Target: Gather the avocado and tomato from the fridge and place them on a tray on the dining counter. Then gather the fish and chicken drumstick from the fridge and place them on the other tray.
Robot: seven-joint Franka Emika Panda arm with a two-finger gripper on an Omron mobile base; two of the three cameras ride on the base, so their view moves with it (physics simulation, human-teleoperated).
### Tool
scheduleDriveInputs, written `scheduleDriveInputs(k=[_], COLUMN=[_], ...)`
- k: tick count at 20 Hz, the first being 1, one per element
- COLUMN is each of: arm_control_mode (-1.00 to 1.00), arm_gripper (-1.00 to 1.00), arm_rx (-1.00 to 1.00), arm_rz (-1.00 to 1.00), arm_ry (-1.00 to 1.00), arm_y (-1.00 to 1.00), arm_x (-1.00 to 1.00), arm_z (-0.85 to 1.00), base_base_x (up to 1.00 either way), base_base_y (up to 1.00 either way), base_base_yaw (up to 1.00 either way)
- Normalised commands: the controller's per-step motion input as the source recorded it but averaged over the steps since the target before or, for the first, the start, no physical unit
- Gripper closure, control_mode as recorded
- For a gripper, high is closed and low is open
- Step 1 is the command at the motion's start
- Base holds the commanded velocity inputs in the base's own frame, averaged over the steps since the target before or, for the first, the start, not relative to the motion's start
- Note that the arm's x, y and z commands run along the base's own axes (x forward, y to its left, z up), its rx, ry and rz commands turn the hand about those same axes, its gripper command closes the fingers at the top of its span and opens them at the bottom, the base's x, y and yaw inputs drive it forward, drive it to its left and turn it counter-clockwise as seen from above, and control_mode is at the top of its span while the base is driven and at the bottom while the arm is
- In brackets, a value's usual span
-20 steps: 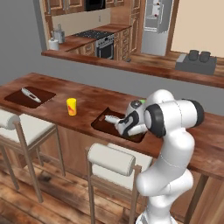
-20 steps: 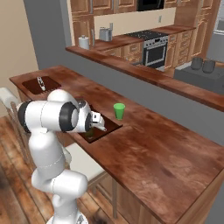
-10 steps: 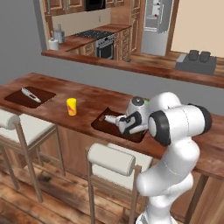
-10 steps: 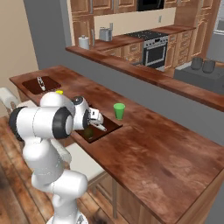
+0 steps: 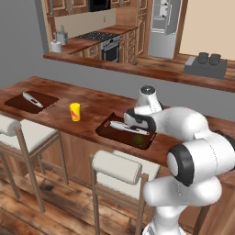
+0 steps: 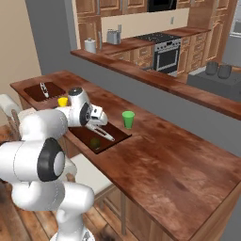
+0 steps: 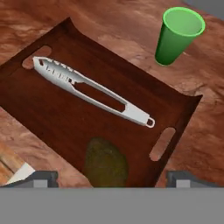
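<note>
While the gripper [image 7: 107, 175] hangs over the tray [image 7: 183, 114] on the dining counter [image 6: 179, 164], its fingers are apart and hold nothing. Directly under it, on the tray's near part, lies the avocado [image 7: 105, 162], dull green and rounded, beside long metal tongs [image 7: 94, 91].

On the near tray [image 7: 39, 113], silver tongs [image 7: 92, 89] lie across the middle and an avocado [image 7: 105, 162] sits by the near rim, with bare tray between them. A green cup [image 7: 179, 35] stands just beyond the far corner. The tabletop [image 6: 188, 169] to the right lies open.
</note>
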Motion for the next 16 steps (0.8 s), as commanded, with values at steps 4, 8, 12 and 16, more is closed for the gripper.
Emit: scheduleDriveInputs(k=[4,8,12,16], arm_control_mode=[-1.0,-1.0,-1.0,-1.0], arm_gripper=[-1.0,-1.0,-1.0,-1.0], arm_rx=[0.0,-0.01,-0.03,0.0], arm_rz=[-0.04,0.0,0.0,0.0], arm_ry=[0.0,0.0,-0.09,-0.19], arm_y=[0.0,0.0,-0.02,-0.06], arm_x=[-1.0,-1.0,-0.99,-0.98], arm_z=[0.79,0.76,0.76,0.53], base_base_x=[0.0,0.0,0.0,0.0], base_base_y=[0.0,0.0,0.0,0.0], base_base_yaw=[0.0,0.0,0.0,0.0])
